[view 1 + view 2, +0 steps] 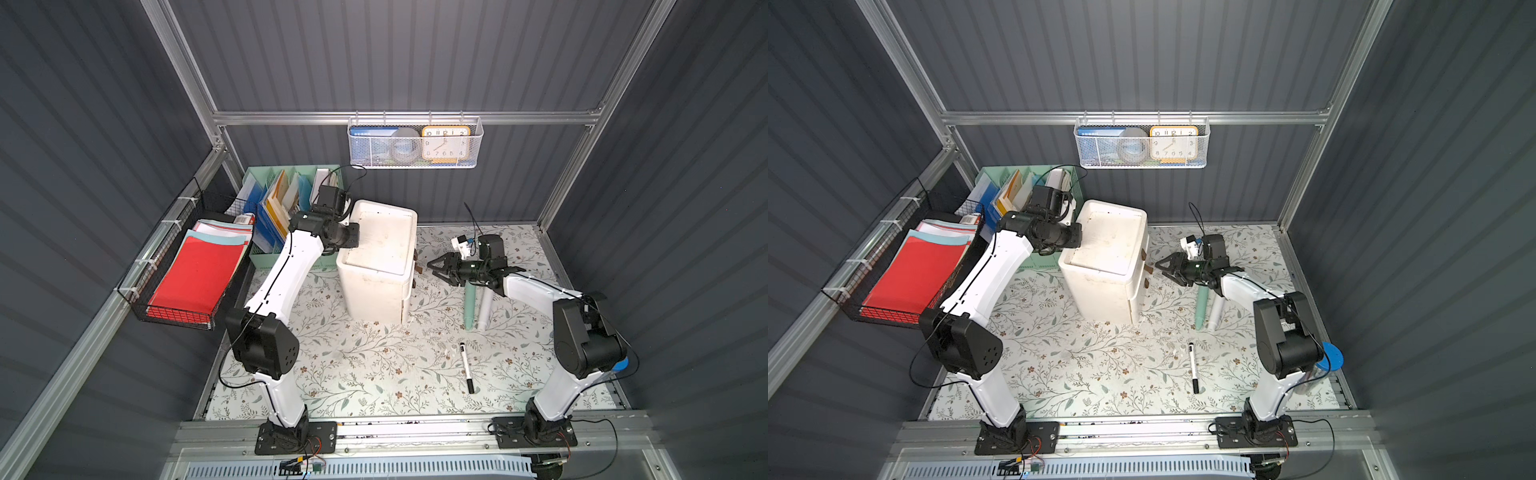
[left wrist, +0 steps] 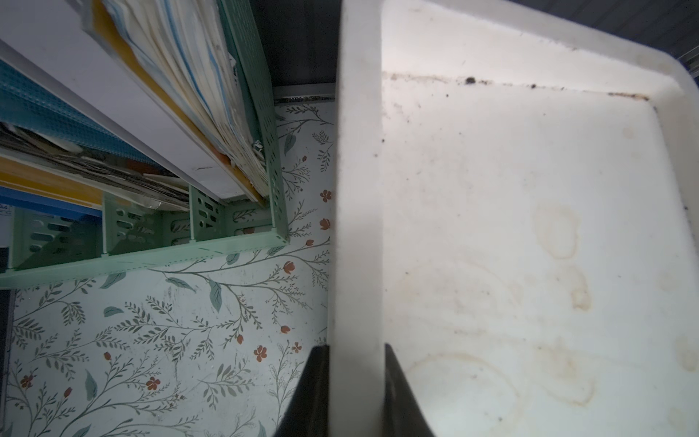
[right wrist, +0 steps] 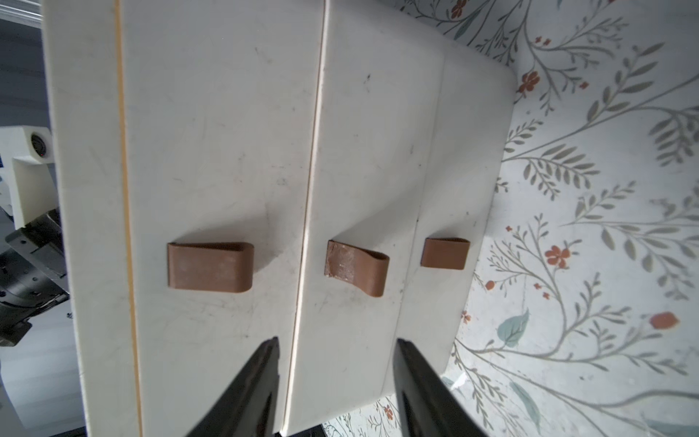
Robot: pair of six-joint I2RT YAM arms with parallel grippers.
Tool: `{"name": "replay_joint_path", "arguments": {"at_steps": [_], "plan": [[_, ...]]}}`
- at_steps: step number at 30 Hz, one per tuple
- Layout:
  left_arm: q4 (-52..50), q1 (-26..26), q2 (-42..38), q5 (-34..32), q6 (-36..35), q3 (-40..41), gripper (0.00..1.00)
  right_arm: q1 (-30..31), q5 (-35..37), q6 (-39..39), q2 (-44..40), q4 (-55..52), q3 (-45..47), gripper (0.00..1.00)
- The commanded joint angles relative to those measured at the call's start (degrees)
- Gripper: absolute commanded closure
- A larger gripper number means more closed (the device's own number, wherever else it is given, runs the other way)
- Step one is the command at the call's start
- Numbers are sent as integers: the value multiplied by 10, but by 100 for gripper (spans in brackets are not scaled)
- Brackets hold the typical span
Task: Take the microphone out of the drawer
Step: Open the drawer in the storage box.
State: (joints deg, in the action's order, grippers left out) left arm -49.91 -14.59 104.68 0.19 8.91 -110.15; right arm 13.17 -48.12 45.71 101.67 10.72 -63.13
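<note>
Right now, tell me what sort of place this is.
Probably a mock office desk inside a robot test booth: a green file rack full of papers, a clock in a wall basket, and a small chest of drawers.

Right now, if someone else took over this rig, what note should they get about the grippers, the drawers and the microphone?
Left gripper: shut on the top rim of the white plastic drawer unit, bracing it.
Right gripper: open, facing the three brown loop handles, holding none.
Microphone: not in view; presumably inside a drawer.
Done: unit steadied, right arm lined up.
To do: pull a drawer open, find and lift out the microphone.
</note>
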Motion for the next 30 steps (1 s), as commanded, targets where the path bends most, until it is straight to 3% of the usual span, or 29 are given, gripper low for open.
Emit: {"name": "replay_joint_path", "arguments": {"at_steps": [1,10,17,22,30], "plan": [[48,-17,0,112,76,4,100,3,-16,50,26,85,6,42],[52,-17,-2,111,80,16,100,12,-27,142,99,207,-4,42],[57,-17,-3,110,85,17,100,28,-32,160,130,226,-24,46],[59,-17,-4,109,86,20,100,29,-28,175,139,243,-31,58],[61,-17,-6,107,87,25,100,28,-26,174,137,243,-30,100]]}}
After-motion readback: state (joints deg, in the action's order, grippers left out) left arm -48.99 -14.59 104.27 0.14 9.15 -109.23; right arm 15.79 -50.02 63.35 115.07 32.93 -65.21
